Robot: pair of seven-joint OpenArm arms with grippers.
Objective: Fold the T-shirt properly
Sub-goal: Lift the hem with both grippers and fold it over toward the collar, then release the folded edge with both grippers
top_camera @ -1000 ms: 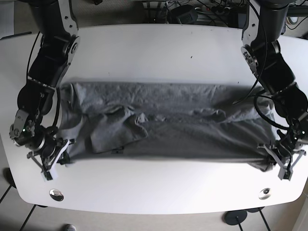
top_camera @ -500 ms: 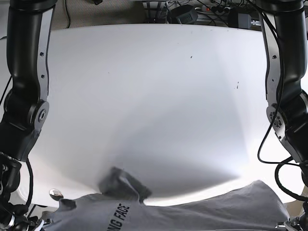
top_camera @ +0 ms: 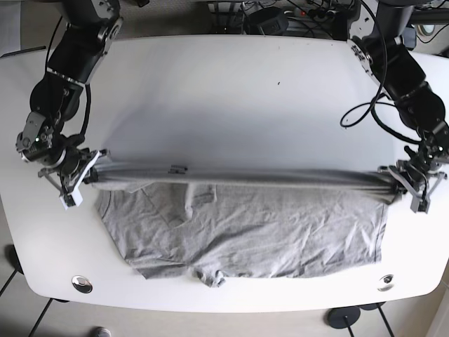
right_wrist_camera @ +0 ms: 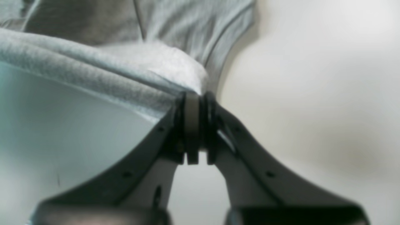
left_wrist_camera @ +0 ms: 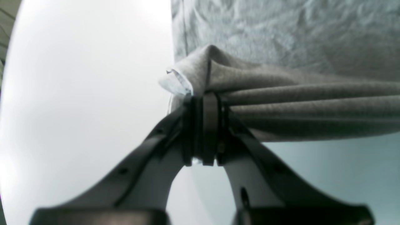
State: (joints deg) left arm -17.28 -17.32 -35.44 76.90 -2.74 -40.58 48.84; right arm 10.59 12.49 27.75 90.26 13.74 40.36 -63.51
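The grey T-shirt [top_camera: 245,232] lies wrinkled on the near half of the white table [top_camera: 231,91]. Its far edge is pulled into a taut, bunched line between both grippers, slightly above the table. On the base view's right, my left gripper [top_camera: 410,188] is shut on one end of that edge. The left wrist view shows its jaws [left_wrist_camera: 203,100] pinching gathered cloth [left_wrist_camera: 297,93]. My right gripper [top_camera: 76,177], on the base view's left, is shut on the other end. In the right wrist view the gripper [right_wrist_camera: 195,97] clamps folded fabric [right_wrist_camera: 93,78].
Two metal discs [top_camera: 82,283] [top_camera: 385,282] are set in the table near its front corners. Cables and equipment [top_camera: 280,14] crowd the space behind the far edge. The far half of the white tabletop shows only a small dark speck [top_camera: 278,83].
The shirt went from a bunched strip mid-table, up close to the camera, to lying spread on the near half. Both grippers moved from the front edge to mid-table, still holding cloth.
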